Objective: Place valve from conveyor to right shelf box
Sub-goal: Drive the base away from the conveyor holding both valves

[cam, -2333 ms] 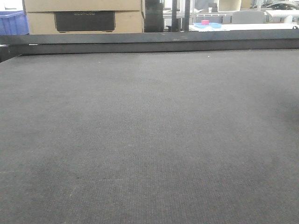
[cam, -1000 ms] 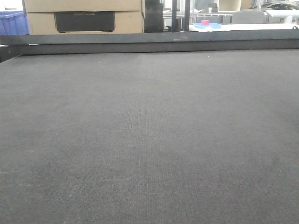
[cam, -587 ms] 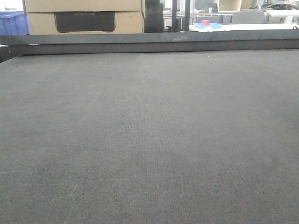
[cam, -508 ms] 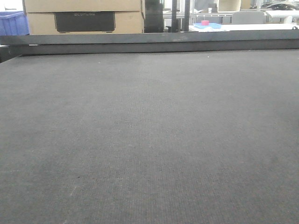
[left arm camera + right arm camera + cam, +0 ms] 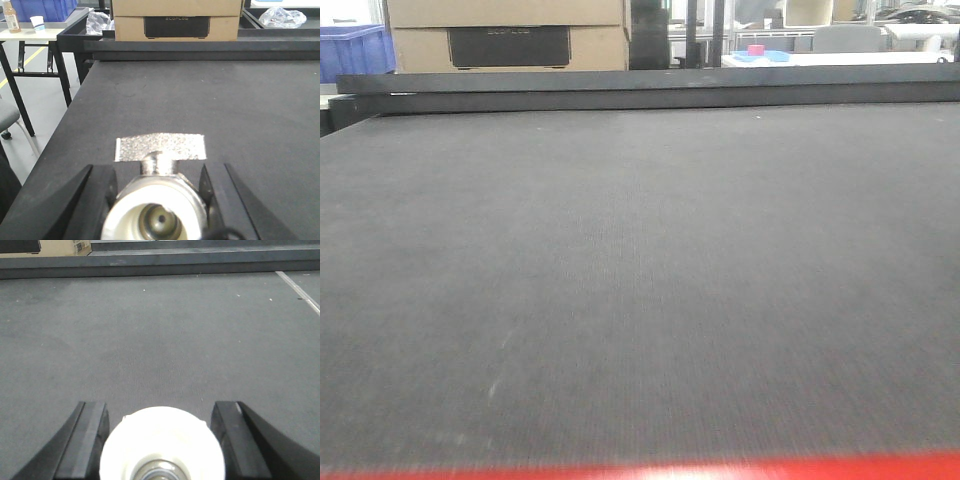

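Observation:
The conveyor [image 5: 640, 260] is a wide dark grey woven belt with a dark rail [image 5: 640, 90] at its far side. No valve or gripper shows in the front view. In the left wrist view, my left gripper [image 5: 157, 170] is shut on a silver valve [image 5: 157, 200] whose flat T-handle [image 5: 160, 146] points forward, held above the belt [image 5: 200, 100] near its left edge. In the right wrist view, my right gripper [image 5: 160, 405] is shut on a second valve [image 5: 162, 440], seen as a white round end, above the belt [image 5: 160, 330]. The shelf box is out of view.
Cardboard boxes [image 5: 510, 35] stand behind the rail, also in the left wrist view [image 5: 177, 20]. A blue bin [image 5: 355, 50] is at the far left. A table with a bottle and a cup [image 5: 30, 32] stands left of the belt. A red strip [image 5: 640, 468] runs along the bottom edge.
The front view has pulled back a little: the boxes and rail sit slightly higher and to the right, and a red strip now shows along the bottom edge.

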`<state>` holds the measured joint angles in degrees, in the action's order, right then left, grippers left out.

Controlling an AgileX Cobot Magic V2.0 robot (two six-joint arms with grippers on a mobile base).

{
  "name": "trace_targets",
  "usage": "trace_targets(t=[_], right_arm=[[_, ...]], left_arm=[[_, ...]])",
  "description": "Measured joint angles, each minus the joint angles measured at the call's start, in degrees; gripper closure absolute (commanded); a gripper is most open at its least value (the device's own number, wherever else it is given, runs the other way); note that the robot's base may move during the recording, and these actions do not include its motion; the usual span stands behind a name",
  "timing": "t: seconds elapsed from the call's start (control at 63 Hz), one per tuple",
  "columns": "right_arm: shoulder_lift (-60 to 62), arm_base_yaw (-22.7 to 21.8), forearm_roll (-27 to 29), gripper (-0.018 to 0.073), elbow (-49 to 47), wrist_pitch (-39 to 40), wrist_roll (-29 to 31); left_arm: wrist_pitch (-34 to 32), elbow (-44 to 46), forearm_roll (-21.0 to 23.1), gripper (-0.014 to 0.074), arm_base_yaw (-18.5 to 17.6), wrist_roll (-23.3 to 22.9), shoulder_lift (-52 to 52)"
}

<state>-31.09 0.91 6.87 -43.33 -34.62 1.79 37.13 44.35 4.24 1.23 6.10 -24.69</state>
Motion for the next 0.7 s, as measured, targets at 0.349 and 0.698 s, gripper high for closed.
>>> trace_targets(t=[0.349,0.698], right_arm=[[0.0,0.0,-0.1,0.0721,0.0,0.0,0.0],[0.0,0.0,0.0,0.0721,0.0,0.0,0.0]], left_arm=[[0.0,0.0,0.0,0.0708,0.0,0.0,0.0],[0.0,0.0,0.0,0.0708,0.0,0.0,0.0]])
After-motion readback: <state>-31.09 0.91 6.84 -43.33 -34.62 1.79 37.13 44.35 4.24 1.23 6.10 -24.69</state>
